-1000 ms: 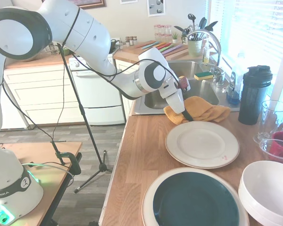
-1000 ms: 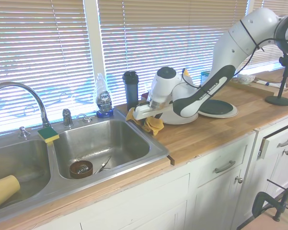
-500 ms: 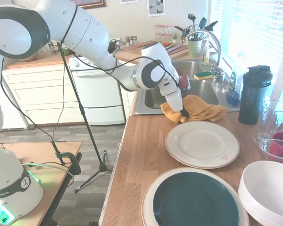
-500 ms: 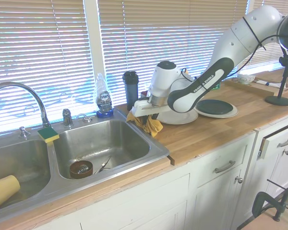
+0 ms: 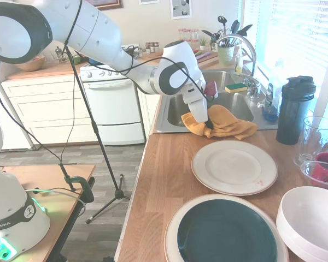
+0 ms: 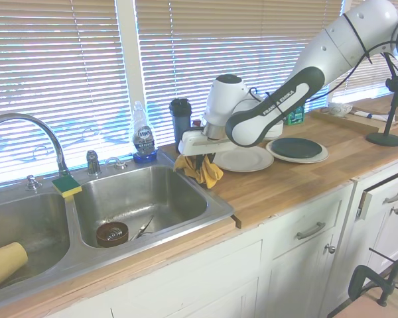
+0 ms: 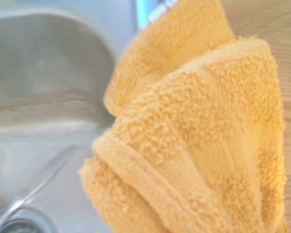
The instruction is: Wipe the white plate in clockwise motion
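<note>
The white plate (image 5: 234, 166) lies flat on the wooden counter, with a tiny reddish speck near its edge; it also shows behind the arm as the white plate (image 6: 242, 159). My gripper (image 5: 208, 124) hangs over the counter's sink edge, just beyond the plate, shut on a yellow-orange terry cloth (image 5: 225, 122). The cloth (image 6: 202, 171) rests on the counter, bunched in the gripper (image 6: 200, 158) at the sink corner. The folded cloth (image 7: 199, 145) fills the wrist view, with sink steel behind it. The cloth and the plate are apart.
A larger plate with a dark teal centre (image 5: 227, 232) and a deep white bowl (image 5: 311, 224) sit nearer the front. A black shaker bottle (image 5: 294, 109) and a glass (image 5: 315, 136) stand by the window. The steel sink (image 6: 139, 199) lies beside the gripper.
My gripper has risen and drawn away from the plate toward the sink corner, pulling the cloth along with it, but the cloth still lies bunched on the counter.
</note>
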You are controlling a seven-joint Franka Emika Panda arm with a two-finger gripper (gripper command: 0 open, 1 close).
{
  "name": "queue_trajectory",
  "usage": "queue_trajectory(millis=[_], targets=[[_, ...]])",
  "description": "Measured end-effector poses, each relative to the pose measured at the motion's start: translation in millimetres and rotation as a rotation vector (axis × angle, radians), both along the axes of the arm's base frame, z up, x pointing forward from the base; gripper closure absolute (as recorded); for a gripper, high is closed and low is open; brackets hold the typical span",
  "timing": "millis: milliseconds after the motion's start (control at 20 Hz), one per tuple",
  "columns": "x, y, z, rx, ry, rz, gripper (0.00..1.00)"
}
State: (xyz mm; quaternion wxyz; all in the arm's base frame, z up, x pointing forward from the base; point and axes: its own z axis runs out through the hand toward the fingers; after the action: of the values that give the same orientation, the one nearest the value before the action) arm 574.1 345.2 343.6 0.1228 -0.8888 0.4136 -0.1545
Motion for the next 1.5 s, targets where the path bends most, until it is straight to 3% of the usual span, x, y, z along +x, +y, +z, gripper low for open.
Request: queue_trajectory(millis=[450, 1050, 1250, 1500], targets=[[11.2, -6.9, 74.8, 0.009, -0.036, -0.045, 1.0], [34.0, -106.3, 180.4, 0.0, -0.045, -0.166, 1.0], [34.0, -142.9, 172.7, -0.032, 0.008, -0.19, 1.0], [25.7, -175.6, 143.1, -0.064, 0.12, -0.198, 1.0]])
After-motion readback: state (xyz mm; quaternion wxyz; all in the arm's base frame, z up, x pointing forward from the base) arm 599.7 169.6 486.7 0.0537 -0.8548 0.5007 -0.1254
